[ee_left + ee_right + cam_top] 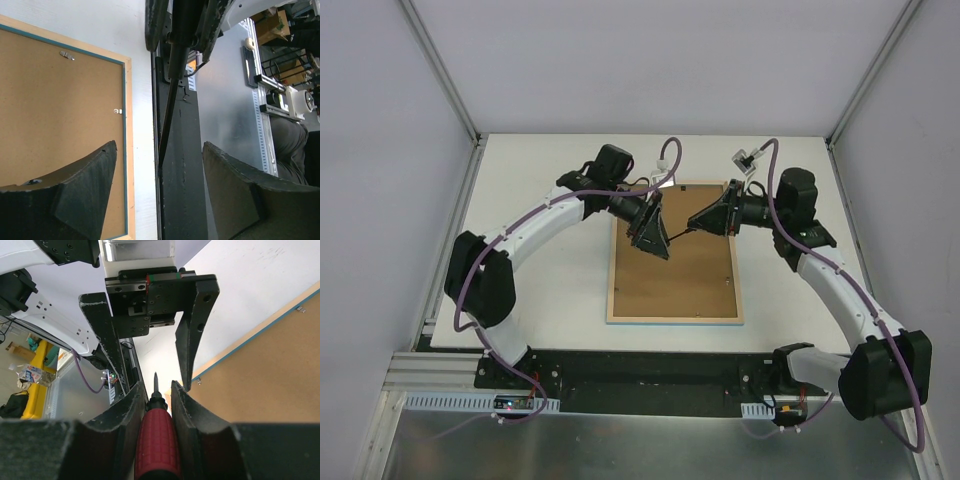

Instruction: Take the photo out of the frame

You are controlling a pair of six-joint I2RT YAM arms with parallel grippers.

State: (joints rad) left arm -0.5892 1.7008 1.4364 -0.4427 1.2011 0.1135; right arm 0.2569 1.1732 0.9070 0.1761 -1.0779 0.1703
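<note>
Plainly, the frame lay face down mid-worktop, its brown backing board uppermost and hiding the photo. Above its far end the left claw stood spread, while the right claw pinched a red-handled screwdriver, its tip reaching between the left fingers.

Robotics lab: white enclosure walls, aluminium rail, equipment rack beyond.

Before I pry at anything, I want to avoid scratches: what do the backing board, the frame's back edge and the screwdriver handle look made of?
Backing board: matte brown fibreboard, likely; speckled, grainless. Frame edge: pale bare wood, apparently. Screwdriver handle: textured red plastic, probably; it shows soft sheen.
</note>
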